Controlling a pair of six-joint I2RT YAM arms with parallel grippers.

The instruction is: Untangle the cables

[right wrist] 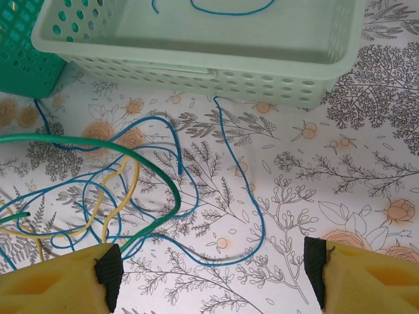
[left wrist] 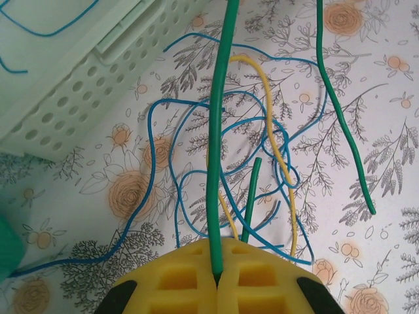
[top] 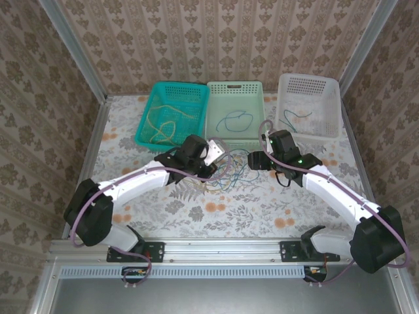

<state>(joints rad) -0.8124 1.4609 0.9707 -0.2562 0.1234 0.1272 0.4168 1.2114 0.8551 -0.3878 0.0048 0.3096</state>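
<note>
- Top external: the cables (top: 230, 171) lie in a loose tangle on the table (top: 262, 209), between the two arms and just in front of the mint basket (top: 236, 111). The teal basket (top: 171, 114) and the white basket (top: 308, 104) each hold a few strands, so the sorting looks partly done. The left gripper (top: 213, 152) and right gripper (top: 256, 159) flank the pile. Their jaws are too small here to judge.
- Left wrist: the left gripper's pads (left wrist: 177, 275) are pinched together on the green cable (left wrist: 217, 163). It runs straight up from the jaws, across loops of blue cable (left wrist: 152, 150) and a yellow cable (left wrist: 270, 118). The step in hand appears to be drawing the green strand out of the knot.
- Right wrist: the right gripper stands wide apart with nothing held, well above the blue cable beside the mint basket. The next move probably calls for pinning or lifting the blue cable, so the green cable slips free without dragging the pile.
</note>
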